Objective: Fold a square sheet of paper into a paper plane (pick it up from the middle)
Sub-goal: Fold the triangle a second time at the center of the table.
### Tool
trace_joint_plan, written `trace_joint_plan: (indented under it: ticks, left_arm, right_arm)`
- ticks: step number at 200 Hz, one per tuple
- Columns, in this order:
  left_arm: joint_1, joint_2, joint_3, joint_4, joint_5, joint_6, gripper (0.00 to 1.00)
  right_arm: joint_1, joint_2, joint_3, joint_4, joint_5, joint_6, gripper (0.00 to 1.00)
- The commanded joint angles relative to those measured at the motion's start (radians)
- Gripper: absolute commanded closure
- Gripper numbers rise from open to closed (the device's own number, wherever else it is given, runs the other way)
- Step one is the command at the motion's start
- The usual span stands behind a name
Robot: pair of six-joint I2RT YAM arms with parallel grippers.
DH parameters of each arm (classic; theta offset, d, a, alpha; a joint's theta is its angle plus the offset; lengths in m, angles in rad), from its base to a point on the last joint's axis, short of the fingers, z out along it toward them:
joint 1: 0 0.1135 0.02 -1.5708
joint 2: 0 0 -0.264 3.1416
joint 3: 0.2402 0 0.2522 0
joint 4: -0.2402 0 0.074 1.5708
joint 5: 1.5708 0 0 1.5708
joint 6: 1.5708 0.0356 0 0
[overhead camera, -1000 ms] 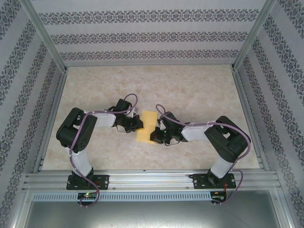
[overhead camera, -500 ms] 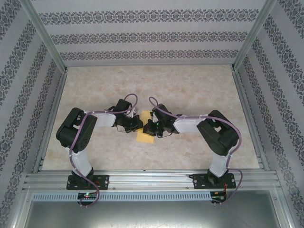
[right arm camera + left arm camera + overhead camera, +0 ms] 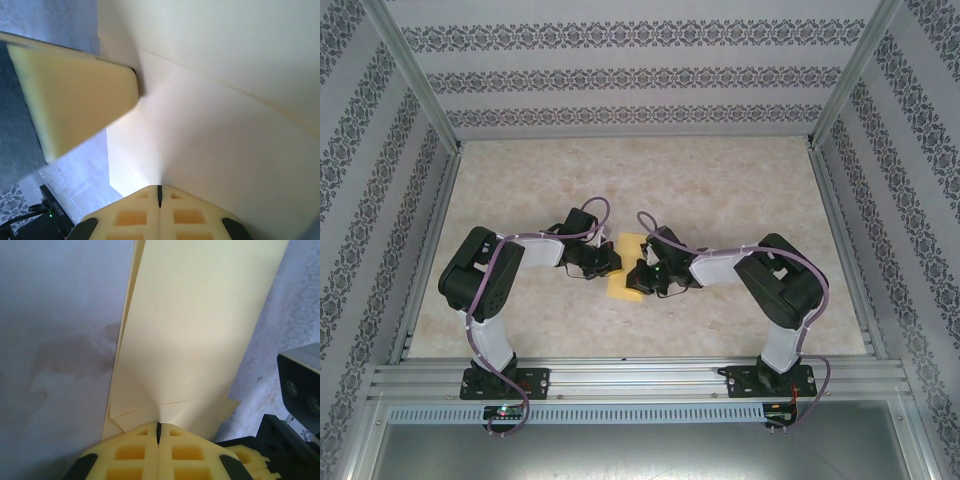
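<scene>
Left tool (image 3: 158, 427) and right tool (image 3: 159, 190), both pressed together, bear on the sheet (image 3: 200, 330); any sideways drag could skew its crease.

Bright and evenly lit from overhead in the top view, with only faint, soft shadows on the table (image 3: 720, 190) and slight bowing toward the edges. Milky and low in contrast from both wrists: pale glare across the square sheet of paper (image 3: 200, 330), bluish at 9 o'clock, blurred along 6 o'clock, dimmest toward 8 o'clock from the right wrist.
</scene>
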Motion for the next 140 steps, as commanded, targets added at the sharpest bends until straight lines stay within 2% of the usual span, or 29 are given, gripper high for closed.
trace_joint_plan:
  ticks: [1,45,75,110,140]
  left_arm:
    - [-0.007,0.042,-0.007,-0.095,-0.135,-0.003,1.0]
    - [-0.007,0.055,-0.003,-0.095,-0.13,-0.006,1.0]
    - [-0.008,0.058,0.001,-0.098,-0.128,-0.004,1.0]
    - [-0.007,0.056,0.003,-0.099,-0.128,-0.006,1.0]
    - [-0.007,0.058,-0.001,-0.092,-0.121,-0.007,1.0]
  right_arm:
    - [-0.002,-0.031,-0.066,-0.034,-0.015,0.019,1.0]
    - [-0.001,-0.112,-0.202,0.031,-0.013,0.067,1.0]
    - [-0.007,-0.19,-0.255,0.013,-0.002,0.072,1.0]
    - [-0.01,-0.27,-0.183,-0.052,0.007,0.034,1.0]
    - [-0.012,-0.248,-0.063,-0.103,0.02,-0.006,1.0]
